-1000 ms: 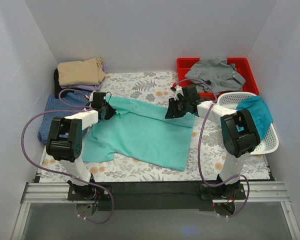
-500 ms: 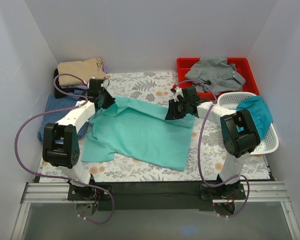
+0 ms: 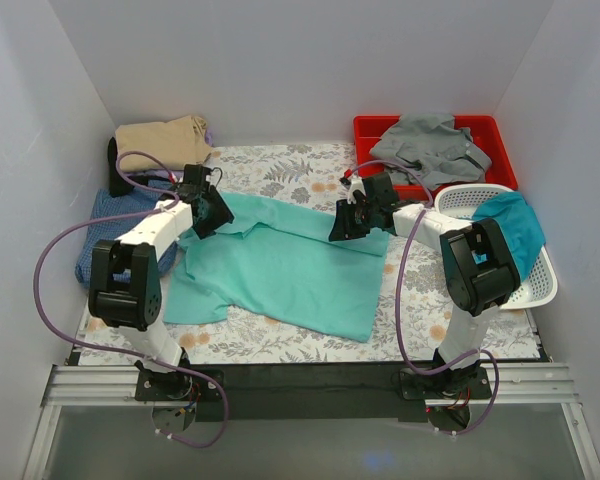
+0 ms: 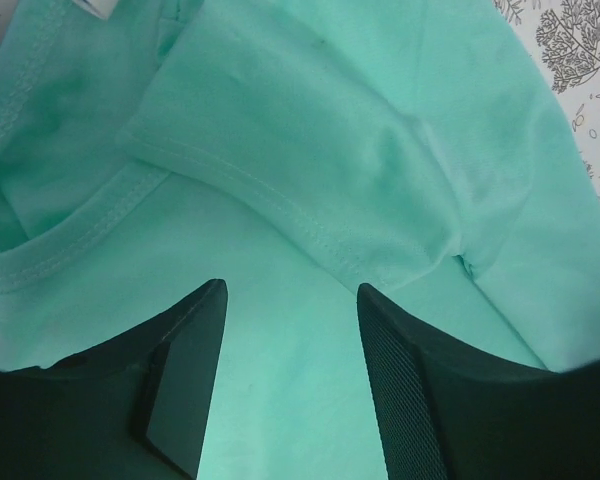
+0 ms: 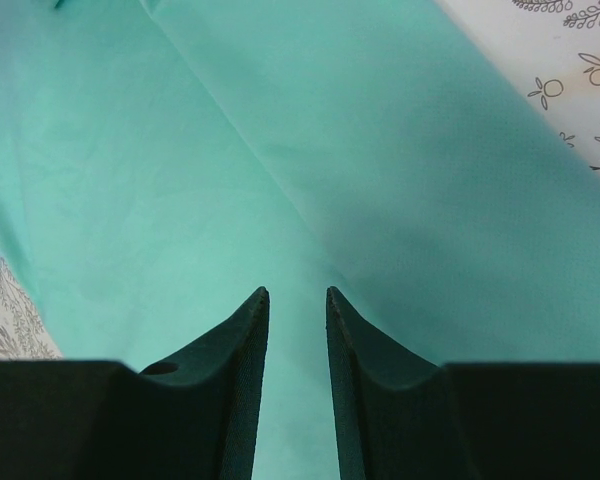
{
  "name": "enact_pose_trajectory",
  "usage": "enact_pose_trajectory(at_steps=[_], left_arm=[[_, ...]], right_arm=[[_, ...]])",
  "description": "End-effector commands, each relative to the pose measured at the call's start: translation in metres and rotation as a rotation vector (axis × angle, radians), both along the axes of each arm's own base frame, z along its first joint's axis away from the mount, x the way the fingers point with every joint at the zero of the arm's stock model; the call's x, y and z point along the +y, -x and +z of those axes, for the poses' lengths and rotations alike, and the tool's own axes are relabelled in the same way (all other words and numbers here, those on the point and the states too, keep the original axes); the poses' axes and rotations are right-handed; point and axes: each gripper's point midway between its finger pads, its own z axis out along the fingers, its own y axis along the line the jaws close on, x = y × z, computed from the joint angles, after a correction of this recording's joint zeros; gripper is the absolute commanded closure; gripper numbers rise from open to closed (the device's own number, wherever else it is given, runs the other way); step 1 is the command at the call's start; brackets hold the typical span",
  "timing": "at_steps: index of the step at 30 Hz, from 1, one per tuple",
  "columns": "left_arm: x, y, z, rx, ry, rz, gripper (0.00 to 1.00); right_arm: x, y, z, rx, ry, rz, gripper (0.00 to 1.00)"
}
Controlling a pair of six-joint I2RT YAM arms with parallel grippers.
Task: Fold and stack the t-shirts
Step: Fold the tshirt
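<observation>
Jaws of left gripper (image 4: pixel 290 290) stand fairly wide apart and empty, over collar/sleeve seam of mint green cotton t-shirt (image 3: pixel 280 270). Right gripper (image 5: pixel 295 292): jaws only a slit apart, no cloth visibly pinched, at shirt's far-right edge. Shirt lies spread on floral-print bench (image 3: pixel 425 310), btwn both arms. Step looks like setup for 1st fold. Next, prob. both must pinch far edge, then draw it over toward near hem.

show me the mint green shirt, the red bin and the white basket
mint green t-shirt (image 3: pixel 290 270): top external view, middle of its spread body
red bin (image 3: pixel 362 132): top external view, left wall near its far corner
white basket (image 3: pixel 538 286): top external view, bare mesh near its right corner
</observation>
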Motion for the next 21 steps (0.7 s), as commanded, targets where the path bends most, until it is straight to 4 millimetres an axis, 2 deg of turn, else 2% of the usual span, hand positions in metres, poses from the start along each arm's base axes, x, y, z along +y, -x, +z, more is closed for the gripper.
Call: enact_pose_trajectory(at_steps=[1, 4, 6, 7, 10, 12, 13, 15, 16, 19, 21], left_arm=[[0.004, -0.008, 0.023, -0.1, -0.031, -0.013, 0.46], [-0.003, -0.025, 0.052, -0.228, 0.001, -0.036, 0.41], [-0.006, -0.035, 0.061, -0.262, 0.015, -0.037, 0.41], [-0.011, -0.047, 0.067, -0.294, 0.029, -0.049, 0.41], [-0.015, -0.069, 0.07, -0.317, 0.037, -0.041, 0.41], [-0.021, -0.079, 0.063, -0.317, 0.059, -0.061, 0.41], [-0.025, -0.086, 0.05, -0.303, 0.065, -0.071, 0.41], [-0.028, -0.092, 0.037, -0.295, 0.075, -0.079, 0.41], [-0.033, -0.09, 0.017, -0.25, 0.093, -0.098, 0.41], [-0.04, -0.084, -0.007, -0.19, 0.118, -0.126, 0.42], [-0.039, -0.073, -0.028, -0.126, 0.119, -0.119, 0.43]], right_arm=[[0.006, 0.001, 0.012, -0.031, -0.034, 0.018, 0.64], [0.007, -0.001, 0.013, -0.039, -0.034, 0.019, 0.64], [0.008, -0.004, 0.014, -0.044, -0.033, 0.02, 0.64], [0.01, -0.008, 0.018, -0.058, -0.038, 0.021, 0.64], [0.011, -0.016, 0.017, -0.073, -0.027, 0.024, 0.64], [0.012, -0.022, 0.016, -0.085, -0.017, 0.027, 0.64], [0.011, -0.026, 0.014, -0.091, -0.005, 0.019, 0.64], [0.009, -0.03, 0.009, -0.093, 0.012, 0.015, 0.64], [0.009, -0.032, 0.007, -0.093, 0.019, 0.011, 0.65], [0.002, -0.034, -0.005, -0.075, 0.06, -0.014, 0.65], [-0.005, -0.034, -0.014, -0.057, 0.093, -0.041, 0.65]])
